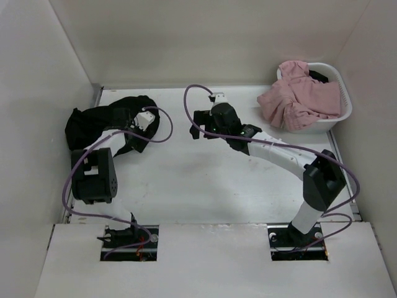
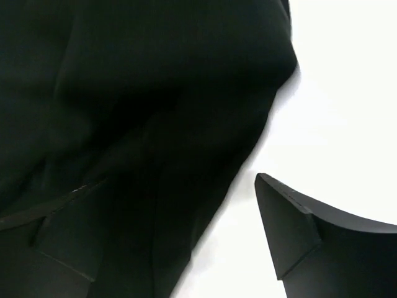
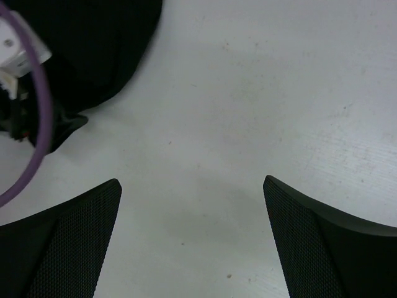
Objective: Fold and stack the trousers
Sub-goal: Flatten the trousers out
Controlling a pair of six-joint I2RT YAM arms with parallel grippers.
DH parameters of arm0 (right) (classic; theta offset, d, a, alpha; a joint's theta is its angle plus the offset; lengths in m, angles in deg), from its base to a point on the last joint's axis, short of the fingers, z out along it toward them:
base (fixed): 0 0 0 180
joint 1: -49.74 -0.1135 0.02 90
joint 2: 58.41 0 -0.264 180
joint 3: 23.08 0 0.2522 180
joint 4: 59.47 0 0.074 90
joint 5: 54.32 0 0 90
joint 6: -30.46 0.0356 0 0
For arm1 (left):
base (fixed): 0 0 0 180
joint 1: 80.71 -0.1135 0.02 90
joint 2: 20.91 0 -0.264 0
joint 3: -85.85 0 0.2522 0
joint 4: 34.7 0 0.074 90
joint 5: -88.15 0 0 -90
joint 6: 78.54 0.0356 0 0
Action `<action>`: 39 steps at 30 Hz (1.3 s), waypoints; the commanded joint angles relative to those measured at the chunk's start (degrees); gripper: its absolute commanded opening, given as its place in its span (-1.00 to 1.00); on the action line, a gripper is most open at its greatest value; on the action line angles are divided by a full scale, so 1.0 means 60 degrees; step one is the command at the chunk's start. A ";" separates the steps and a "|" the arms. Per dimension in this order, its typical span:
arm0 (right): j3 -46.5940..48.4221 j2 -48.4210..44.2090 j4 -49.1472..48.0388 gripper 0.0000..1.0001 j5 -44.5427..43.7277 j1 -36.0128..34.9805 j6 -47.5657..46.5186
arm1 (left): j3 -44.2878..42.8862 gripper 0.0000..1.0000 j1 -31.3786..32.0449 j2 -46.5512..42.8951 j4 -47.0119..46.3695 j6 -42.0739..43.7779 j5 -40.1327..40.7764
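The black trousers (image 1: 102,121) lie bunched in a heap at the back left of the table. They fill the left side of the left wrist view (image 2: 124,112). My left gripper (image 1: 132,135) sits low at the heap's right edge. Its jaws are open; the edge of the cloth lies between the fingers (image 2: 298,223) but is not pinched (image 2: 149,211). My right gripper (image 1: 197,125) is open and empty, hovering over bare table (image 3: 192,183) right of the trousers, whose edge shows at top left in the right wrist view (image 3: 93,43).
A white laundry basket (image 1: 345,110) at the back right holds a pink garment (image 1: 298,96) that spills over its rim onto the table. White walls enclose the table on the left, back and right. The left arm's purple cable (image 3: 38,105) loops close to the right gripper.
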 commanded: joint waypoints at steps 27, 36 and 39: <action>-0.4392 -0.4950 -0.1035 1.00 -0.0043 0.2567 0.1215 | -0.7337 -0.04 0.3108 -0.0501 0.3520 -0.5018 -0.2480; -0.5608 -0.5476 0.1011 1.00 -0.0451 0.1911 0.3276 | -0.4516 0.34 0.0198 -0.1846 0.4764 -0.1641 -0.1635; -0.6164 -0.5814 0.1791 1.00 -0.1007 0.1296 0.4215 | -0.2350 0.33 -0.1457 -0.2257 0.4416 0.0277 -0.0200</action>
